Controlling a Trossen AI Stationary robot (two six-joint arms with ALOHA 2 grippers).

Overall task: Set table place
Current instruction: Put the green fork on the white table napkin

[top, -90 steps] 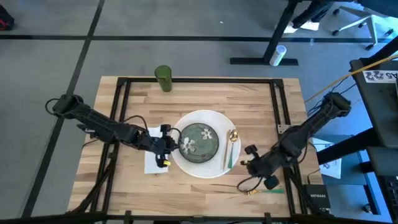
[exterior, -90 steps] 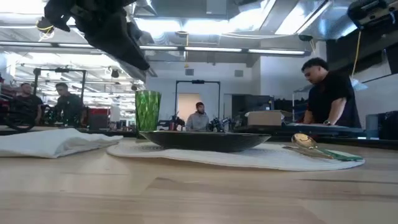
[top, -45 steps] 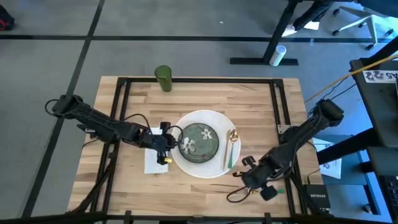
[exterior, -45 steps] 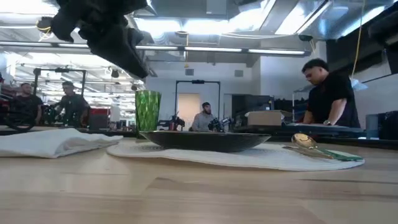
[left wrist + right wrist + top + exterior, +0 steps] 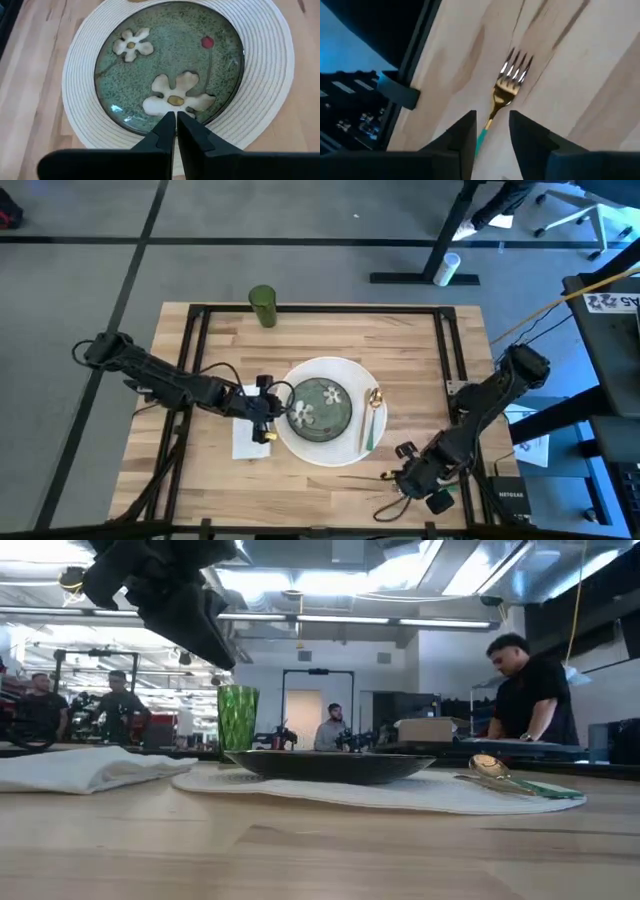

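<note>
A green flowered plate [image 5: 322, 406] sits on a round white woven mat [image 5: 345, 370] in the middle of the table [image 5: 420, 350]. A gold spoon [image 5: 375, 400] lies on the mat's right part, and a white napkin [image 5: 243, 442] lies left of the mat. A green cup [image 5: 263, 306] stands at the far edge. My left gripper [image 5: 175, 120] hovers shut above the plate's left rim. My right gripper [image 5: 491, 131] stands open at the near right over a gold fork [image 5: 512, 75] that lies flat on the wood. Its fingers are on either side of the fork's teal handle [image 5: 482, 135].
Black rails [image 5: 450, 350] run along the table's edges. Bare wood lies between the mat and the far edge. In the low view, people [image 5: 525, 690] stand and sit in the room beyond the table.
My right gripper has moved toward the table's near edge and come over the fork. My left arm has stayed where it was above the plate's left rim.
</note>
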